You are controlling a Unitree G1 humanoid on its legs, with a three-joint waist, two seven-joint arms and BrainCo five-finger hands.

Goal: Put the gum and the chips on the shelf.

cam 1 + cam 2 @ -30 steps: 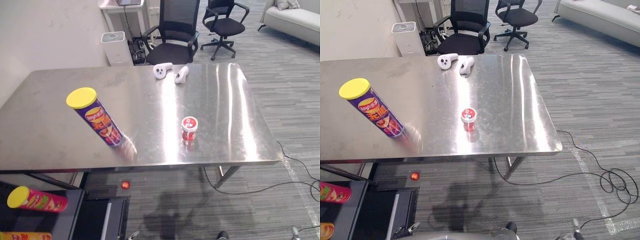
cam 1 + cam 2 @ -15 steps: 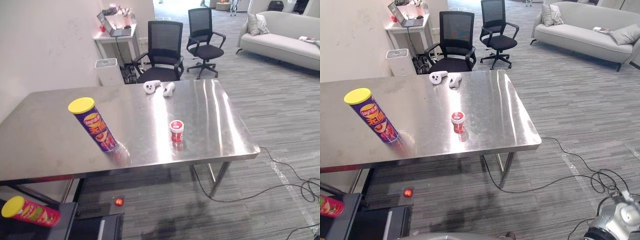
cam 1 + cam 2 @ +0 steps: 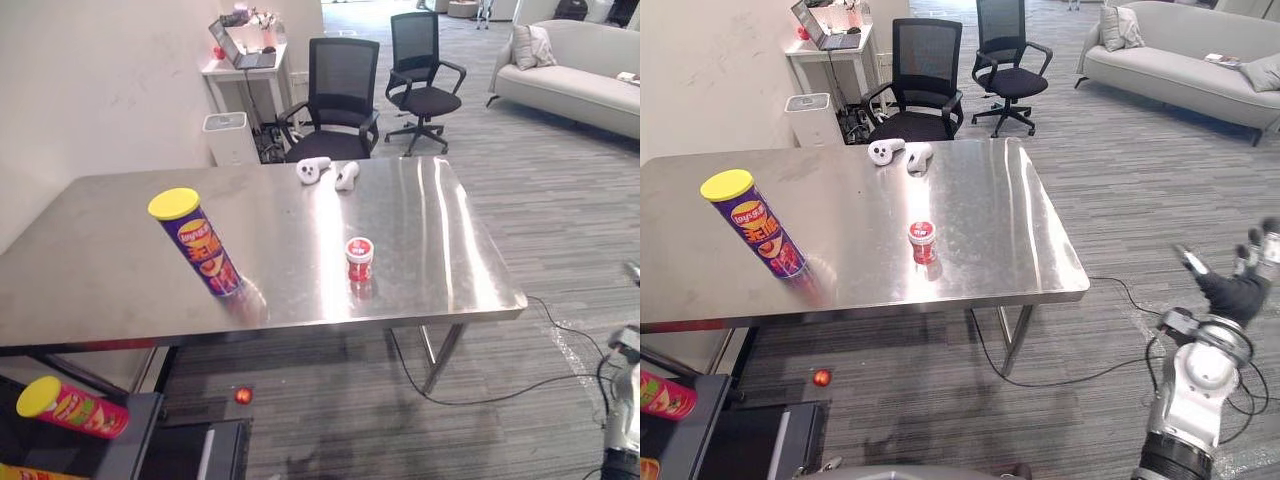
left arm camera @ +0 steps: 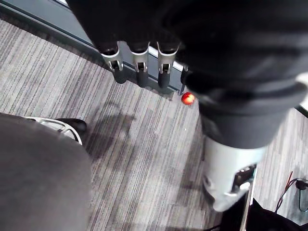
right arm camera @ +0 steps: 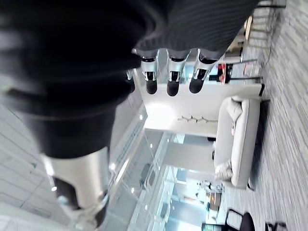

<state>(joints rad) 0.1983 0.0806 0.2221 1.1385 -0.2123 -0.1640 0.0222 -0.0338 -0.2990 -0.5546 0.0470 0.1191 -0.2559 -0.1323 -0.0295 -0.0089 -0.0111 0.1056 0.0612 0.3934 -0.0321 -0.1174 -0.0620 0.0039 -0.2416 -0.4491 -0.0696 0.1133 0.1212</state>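
Nearest the camera, low at the right edge of the right eye view, the right hand has risen into sight since half a second ago. Its fingers are spread and released, grasping nothing, and its own wrist view agrees, showing straight fingers against the far room. The left hand hangs over the carpet, fingers straight and likewise empty. Both eye views have also swung between pictures, so the camera has moved, while the things on the table have kept their places. I judge the task barely begun: an arm is being readied, and neither item has been touched. At the lower left corner the dark shelf already carries a pink can standing upright with a yellow lid, and a small red ball sits on the carpet just beside the shelf. Higher up, on the steel table, the chips, a purple tube with a yellow lid, stand left of centre near the front edge. The gum, a small red and white tub, stands well apart to their right. Both labels carry print that I leave unread. Toward the table's far edge lie two white controllers. Beyond them are two black office chairs, and a pale sofa sits at the upper right.
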